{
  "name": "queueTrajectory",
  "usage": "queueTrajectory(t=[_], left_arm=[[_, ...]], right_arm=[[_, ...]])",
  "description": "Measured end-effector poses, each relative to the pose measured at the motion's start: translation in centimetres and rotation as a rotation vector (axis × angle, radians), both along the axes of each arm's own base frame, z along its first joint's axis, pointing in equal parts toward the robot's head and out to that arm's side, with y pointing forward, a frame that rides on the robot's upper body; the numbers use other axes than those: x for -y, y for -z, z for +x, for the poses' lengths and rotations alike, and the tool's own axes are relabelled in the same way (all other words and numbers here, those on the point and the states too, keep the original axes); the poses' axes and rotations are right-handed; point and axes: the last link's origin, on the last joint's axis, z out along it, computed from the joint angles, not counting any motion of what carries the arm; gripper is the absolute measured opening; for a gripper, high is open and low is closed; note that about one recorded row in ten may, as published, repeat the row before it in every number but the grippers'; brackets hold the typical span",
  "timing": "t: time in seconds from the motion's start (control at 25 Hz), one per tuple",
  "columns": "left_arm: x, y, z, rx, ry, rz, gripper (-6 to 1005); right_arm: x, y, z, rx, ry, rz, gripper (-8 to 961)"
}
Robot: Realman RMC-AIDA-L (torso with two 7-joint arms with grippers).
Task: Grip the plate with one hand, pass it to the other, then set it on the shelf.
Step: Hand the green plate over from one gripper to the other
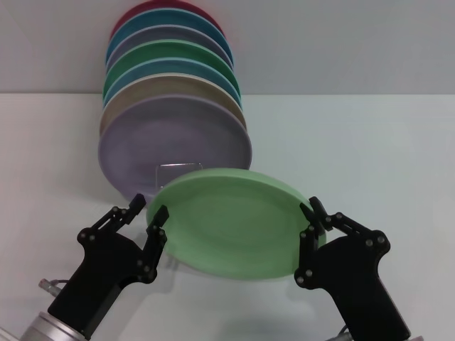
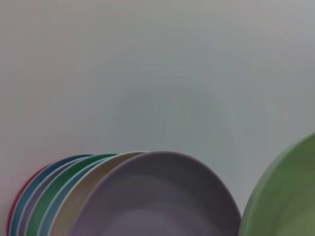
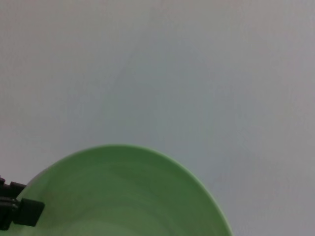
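Observation:
The pale mint-green plate (image 1: pixel 234 227) hangs tilted in the air between my two grippers, in front of the rack. My right gripper (image 1: pixel 311 222) is shut on its right rim. My left gripper (image 1: pixel 148 212) is at its left rim, open, with one finger on each side of the edge. The plate also shows in the right wrist view (image 3: pixel 123 196), with a left fingertip (image 3: pixel 22 211) at its far edge, and in the left wrist view (image 2: pixel 290 196). The silver wire shelf (image 1: pixel 179 168) shows only as a small front loop just behind the plate.
Several plates stand on edge in a row in the rack, a lilac plate (image 1: pixel 174 142) frontmost, then tan, blue, emerald-green and others up to a red one (image 1: pixel 153 11). They also show in the left wrist view (image 2: pixel 157 196). The white table (image 1: pixel 370 156) lies all around.

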Motion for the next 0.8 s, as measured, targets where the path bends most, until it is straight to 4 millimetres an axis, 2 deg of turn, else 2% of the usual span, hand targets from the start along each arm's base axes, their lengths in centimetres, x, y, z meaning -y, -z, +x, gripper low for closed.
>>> queueTrajectory(t=[0.08, 0.52, 0.8], left_arm=[[-0.03, 0.00, 0.01, 0.000, 0.000, 0.000, 347], [-0.11, 0.07, 0.00, -0.003, -0.003, -0.003, 324], [-0.10, 0.10, 0.02, -0.004, -0.001, -0.004, 263]], right_arm=[[0.00, 0.05, 0.03, 0.003, 0.000, -0.004, 18], [0.00, 0.12, 0.08, 0.008, 0.001, -0.009, 18], [0.00, 0.12, 0.07, 0.011, 0.000, -0.007, 19]])
